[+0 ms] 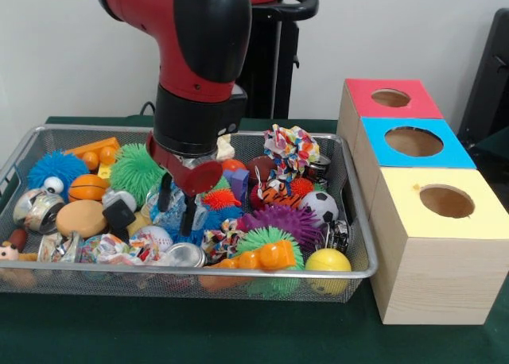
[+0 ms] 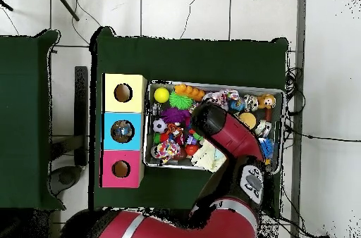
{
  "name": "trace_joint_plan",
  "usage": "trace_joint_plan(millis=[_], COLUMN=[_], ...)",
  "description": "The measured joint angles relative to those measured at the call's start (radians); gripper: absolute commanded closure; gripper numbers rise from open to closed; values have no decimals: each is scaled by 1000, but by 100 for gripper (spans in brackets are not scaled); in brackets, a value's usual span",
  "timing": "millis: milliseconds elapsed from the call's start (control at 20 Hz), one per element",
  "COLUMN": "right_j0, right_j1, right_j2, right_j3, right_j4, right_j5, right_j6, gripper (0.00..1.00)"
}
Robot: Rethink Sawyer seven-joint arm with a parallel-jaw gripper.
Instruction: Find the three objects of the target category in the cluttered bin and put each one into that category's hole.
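Observation:
The silver wire-mesh bin (image 1: 199, 274) is packed with toys and lies on the green table; it also shows in the overhead view (image 2: 213, 84). My gripper (image 1: 176, 207) hangs low over the bin's middle, and its black fingers (image 1: 165, 194) stand apart just above a crumpled piece of clear, bluish plastic. It holds nothing. Three wooden boxes stand beside the bin, each with a round hole: red top (image 1: 390, 98), blue top (image 1: 413, 142), yellow top (image 1: 445, 201). In the overhead view the arm (image 2: 218, 128) hides the gripper.
Around the gripper lie an orange spiky ball (image 1: 220, 199), a purple spiky ball (image 1: 278, 219), a green spiky ball (image 1: 135, 170), a baseball (image 1: 155, 238), a soccer ball (image 1: 320, 206), a yellow ball (image 1: 328, 261) and a rope toy (image 1: 291, 148).

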Motion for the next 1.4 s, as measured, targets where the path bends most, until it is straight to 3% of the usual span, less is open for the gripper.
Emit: trace_joint_plan(millis=[250, 850, 1400], right_j0=[16, 73, 74], right_j1=[1, -2, -2], right_j2=[-1, -29, -38], right_j3=[0, 0, 0], right_j4=[2, 14, 15], right_j5=[5, 129, 144], right_j6=[0, 0, 0], gripper=[0, 0, 0])
